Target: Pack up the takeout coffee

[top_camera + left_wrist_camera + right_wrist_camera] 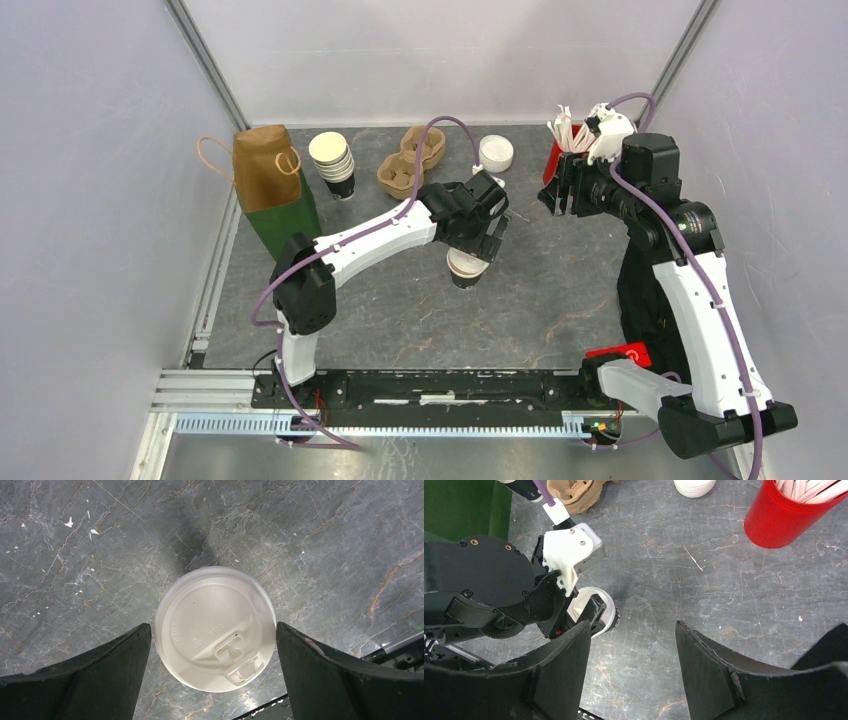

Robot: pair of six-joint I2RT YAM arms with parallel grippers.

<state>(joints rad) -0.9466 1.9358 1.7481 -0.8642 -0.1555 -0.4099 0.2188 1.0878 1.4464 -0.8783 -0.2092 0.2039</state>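
The small black paper cup with white plastic lid (467, 268) stands upright on the grey desk (400, 300) between the wide-open, empty jaws of the left gripper (212, 626). Pinching the lid could pop it or tip the cup. The right gripper (631, 625) gapes empty.

Rear row of packing supplies on a grey, marble-veined worktop (560, 290).
A paper bag (268, 185) with a brown top, dark green body and twine handles stands upright at the rear left corner. Just to its right is a stack of lidless, cream-rimmed cups (333, 160), then a brown cardboard carrier (411, 161) lying flat, then a short stack of white lids (496, 152). A red cup (781, 522) holding white sticks (806, 490) stands near the lids at the rear right. All are apart from one another. Small white flecks dot the stone surface.
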